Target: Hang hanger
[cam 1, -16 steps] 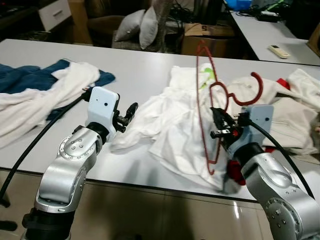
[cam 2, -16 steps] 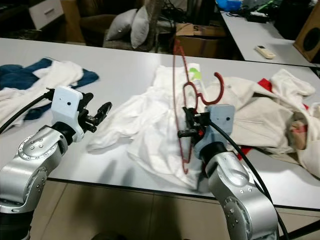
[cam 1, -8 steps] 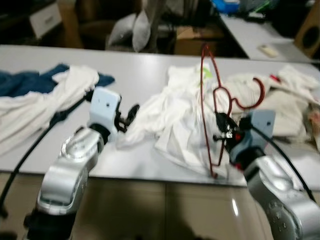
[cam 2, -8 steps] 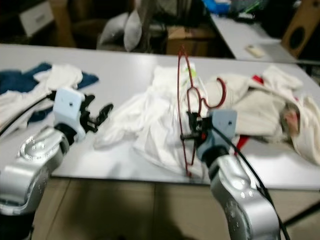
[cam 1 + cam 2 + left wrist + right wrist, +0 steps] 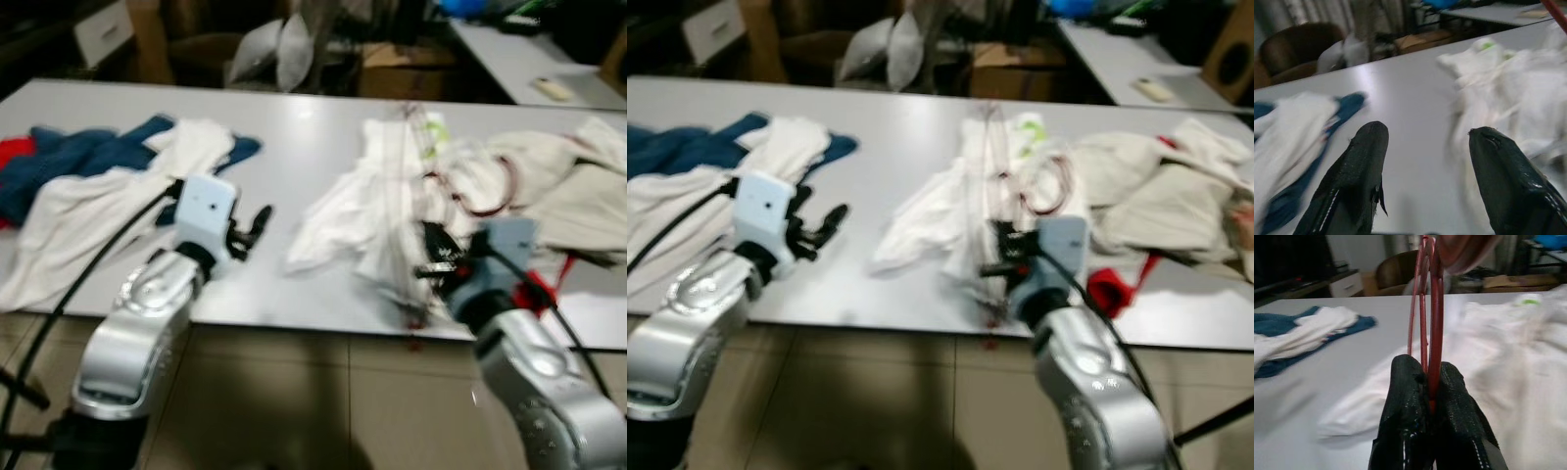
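Observation:
A red wire hanger (image 5: 1430, 298) stands upright over the white table (image 5: 294, 137), blurred in the eye views, its hook (image 5: 485, 186) toward the right. My right gripper (image 5: 431, 259) is shut on the hanger's lower wire, and the two fingers (image 5: 1405, 396) pinch it from both sides. Behind the hanger a white garment (image 5: 362, 211) lies spread on the table. My left gripper (image 5: 257, 220) hovers at the table's near edge, left of the garment. It is open, with nothing between its fingers (image 5: 1359, 166).
Blue and white clothes (image 5: 98, 166) are heaped at the table's left, and a cream jacket (image 5: 578, 186) lies at the right beside a red cloth (image 5: 1114, 289). Behind the table are pillows (image 5: 279, 49), a cardboard box (image 5: 392, 69) and a second table with a remote (image 5: 554, 88).
The whole picture has shifted and blurred, so the camera has moved; more of the table's left side and of the floor shows. The right gripper still holds the hanger.

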Robot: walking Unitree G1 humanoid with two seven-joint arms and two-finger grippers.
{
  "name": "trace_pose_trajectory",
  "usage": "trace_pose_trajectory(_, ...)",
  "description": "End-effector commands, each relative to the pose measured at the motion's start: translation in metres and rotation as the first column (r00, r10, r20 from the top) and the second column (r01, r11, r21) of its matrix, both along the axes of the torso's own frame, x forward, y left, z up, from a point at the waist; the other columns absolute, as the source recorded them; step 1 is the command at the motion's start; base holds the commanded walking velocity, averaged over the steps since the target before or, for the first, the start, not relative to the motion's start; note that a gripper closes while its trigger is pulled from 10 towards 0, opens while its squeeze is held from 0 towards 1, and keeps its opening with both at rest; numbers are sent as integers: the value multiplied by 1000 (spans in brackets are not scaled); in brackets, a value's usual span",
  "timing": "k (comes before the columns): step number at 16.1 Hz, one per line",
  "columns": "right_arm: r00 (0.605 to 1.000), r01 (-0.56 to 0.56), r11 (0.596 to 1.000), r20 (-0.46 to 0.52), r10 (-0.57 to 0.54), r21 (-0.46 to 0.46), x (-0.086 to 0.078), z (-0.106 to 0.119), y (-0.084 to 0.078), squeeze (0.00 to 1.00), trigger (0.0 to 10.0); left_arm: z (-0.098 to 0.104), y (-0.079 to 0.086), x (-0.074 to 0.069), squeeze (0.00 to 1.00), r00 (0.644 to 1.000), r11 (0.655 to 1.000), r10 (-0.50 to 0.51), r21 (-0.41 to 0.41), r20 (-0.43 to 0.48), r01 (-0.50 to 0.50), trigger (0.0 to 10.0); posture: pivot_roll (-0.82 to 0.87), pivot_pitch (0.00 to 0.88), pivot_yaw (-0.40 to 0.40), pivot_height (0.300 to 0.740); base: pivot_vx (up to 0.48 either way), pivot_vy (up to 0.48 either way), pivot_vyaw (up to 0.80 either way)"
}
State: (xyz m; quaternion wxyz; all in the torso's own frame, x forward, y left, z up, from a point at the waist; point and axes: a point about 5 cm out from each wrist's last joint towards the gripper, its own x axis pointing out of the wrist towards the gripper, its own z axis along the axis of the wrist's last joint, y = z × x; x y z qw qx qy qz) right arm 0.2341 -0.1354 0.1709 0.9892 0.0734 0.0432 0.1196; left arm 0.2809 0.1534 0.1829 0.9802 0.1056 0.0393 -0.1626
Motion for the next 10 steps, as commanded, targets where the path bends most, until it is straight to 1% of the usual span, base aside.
trace_pose_trajectory(1,1000,29,999,3,-29,-15,0,1,-7,0,10000,0,-4,0,0,1000,1000,-12,-3,-3,12,10000,0,19,9,740,0,319,0)
trace_pose_trajectory(6,999,41,999,-8,-41,-16,-1,-3,-8,0,10000,-3,-5,1,0,1000,1000,-17,3,-10,17,10000,-2,11,16,740,0,320,0)
trace_pose_trajectory(10,999,49,999,-11,-49,-21,4,-5,-8,0,10000,-3,-5,4,0,1000,1000,-11,5,-6,11,10000,-2,1,19,740,0,323,0)
